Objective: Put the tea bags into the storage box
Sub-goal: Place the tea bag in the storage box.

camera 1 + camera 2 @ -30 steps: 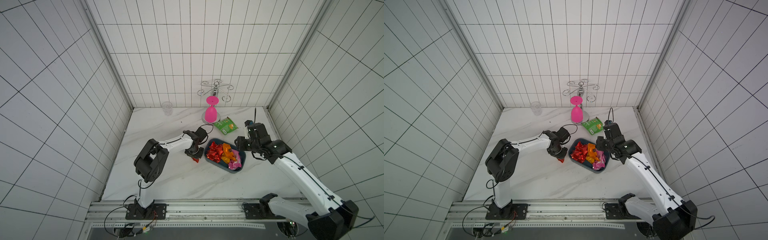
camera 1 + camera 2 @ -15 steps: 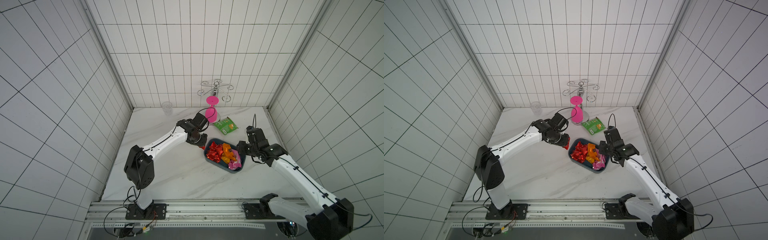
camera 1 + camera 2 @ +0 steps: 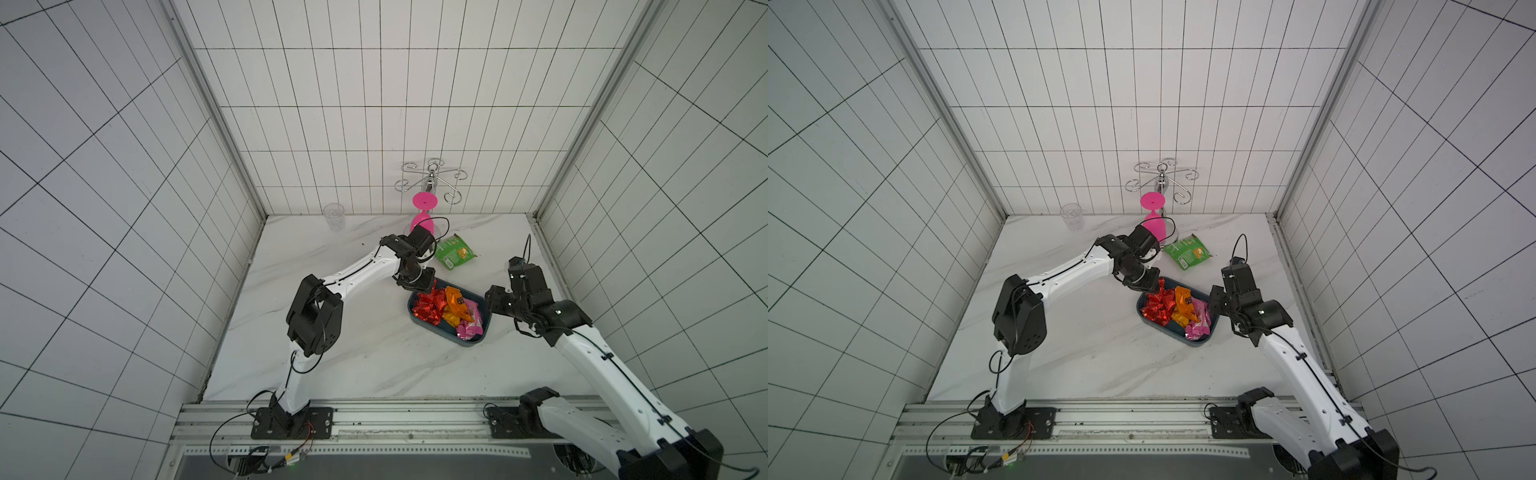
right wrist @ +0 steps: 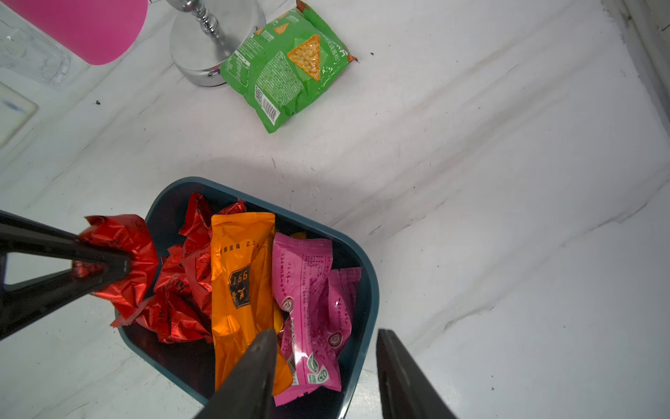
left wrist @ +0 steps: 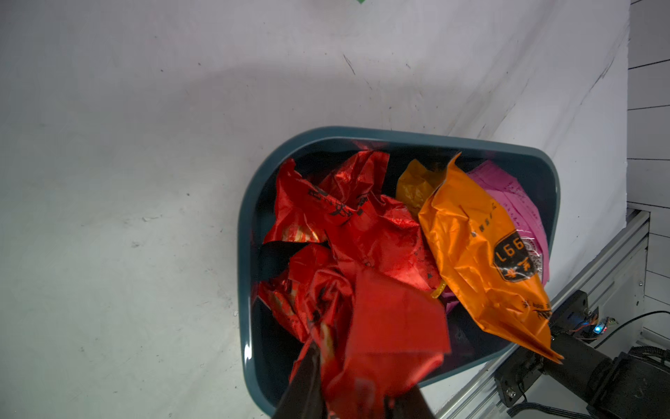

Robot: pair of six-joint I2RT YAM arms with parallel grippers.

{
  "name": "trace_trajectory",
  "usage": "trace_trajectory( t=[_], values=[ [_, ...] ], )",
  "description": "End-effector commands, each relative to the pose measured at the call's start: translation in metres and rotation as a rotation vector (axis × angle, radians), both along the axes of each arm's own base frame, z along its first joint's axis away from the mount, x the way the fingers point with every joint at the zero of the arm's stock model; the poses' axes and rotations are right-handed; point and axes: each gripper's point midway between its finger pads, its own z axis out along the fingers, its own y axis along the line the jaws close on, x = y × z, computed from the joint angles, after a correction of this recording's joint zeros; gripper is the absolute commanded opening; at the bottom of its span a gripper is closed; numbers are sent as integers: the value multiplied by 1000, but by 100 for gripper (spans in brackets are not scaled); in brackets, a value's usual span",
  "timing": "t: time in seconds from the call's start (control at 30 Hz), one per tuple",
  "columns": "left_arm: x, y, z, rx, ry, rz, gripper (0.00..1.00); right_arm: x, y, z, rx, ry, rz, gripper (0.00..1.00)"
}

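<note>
The teal storage box [image 3: 469, 343] [image 3: 1177, 332] lies right of the table's middle with red [image 3: 428, 307], orange [image 3: 455, 301] and pink [image 3: 471, 322] tea bags in it. My left gripper [image 3: 428, 282] [image 5: 359, 381] is shut on a crumpled red tea bag [image 5: 391, 326] [image 4: 119, 254] and holds it over the box's far left corner. My right gripper [image 3: 492, 299] [image 4: 325, 332] is open, with one finger over the sachets inside the storage box [image 4: 373, 290] and the other outside the right rim. It grips nothing.
A green snack packet [image 3: 454, 257] lies behind the box. A pink goblet [image 3: 424, 216] hangs on a chrome rack [image 3: 432, 183] at the back wall. A clear tumbler [image 3: 333, 215] stands at the back left. Tiled walls close in both sides.
My left gripper has lifted the red tea bag off the table left of the box and carried it to the box's far left corner. The right gripper has shifted slightly at the right rim.
</note>
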Motion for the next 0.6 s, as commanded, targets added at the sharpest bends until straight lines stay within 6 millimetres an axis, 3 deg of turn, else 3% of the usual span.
trace_trajectory(
  t=[0.0,0.07,0.17,0.27,0.43,0.5,0.57],
  values=[
    [-5,-10,-6,-6,19,-24,26,-8,-13,-11,-33,28,-26,49],
    [-7,-11,-13,8,25,-26,29,-7,-16,-12,-36,29,-36,50],
    [-6,-9,-15,22,20,-16,46,-2,-26,-16,-64,18,-83,62],
    [-1,-7,-5,20,-11,1,59,8,-38,-27,-106,14,-121,66],
    [7,2,32,-7,-86,45,73,31,-58,-44,-154,-10,-195,67],
    [10,12,50,-17,-128,72,80,41,-69,-49,-192,-40,-230,66],
    [14,25,68,-20,-175,106,80,50,-81,-52,-251,-86,-259,66]
  ],
)
